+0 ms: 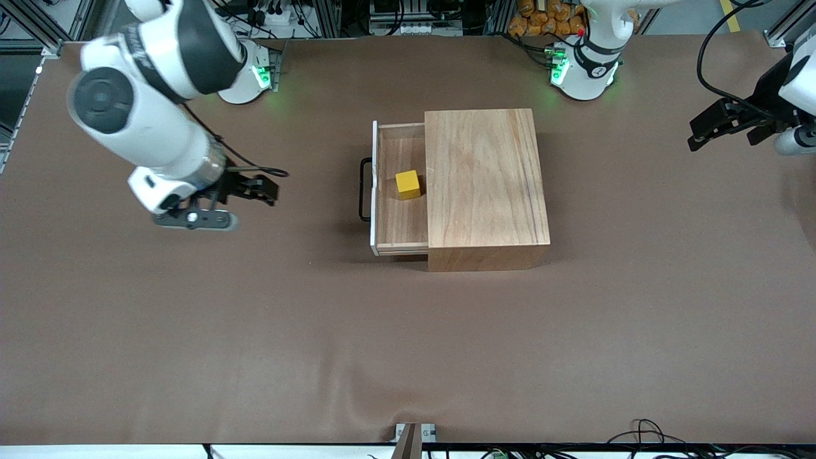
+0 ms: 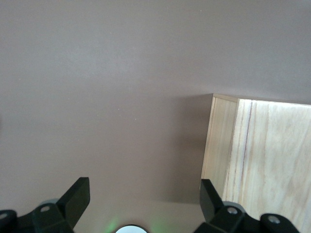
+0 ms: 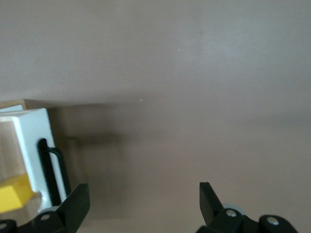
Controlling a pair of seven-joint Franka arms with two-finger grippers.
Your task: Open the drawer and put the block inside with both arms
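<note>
Inside the open drawer (image 1: 398,223) the block (image 1: 408,184) sits free. Right gripper (image 1: 258,189) and left gripper (image 1: 723,124) hang spread, empty, over bare table (image 1: 408,350); a careless return sweep risks striking the handle (image 1: 364,189).

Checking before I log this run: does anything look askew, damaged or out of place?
Nothing stands out. The drawer is pulled out square from the wooden box, with the block resting flat inside. The left gripper and right gripper are both open, over bare table.

I see two white arms with black bands and cables, each base glowing green. My left gripper (image 1: 698,137) and right gripper (image 1: 268,189) are black, two-fingered.
</note>
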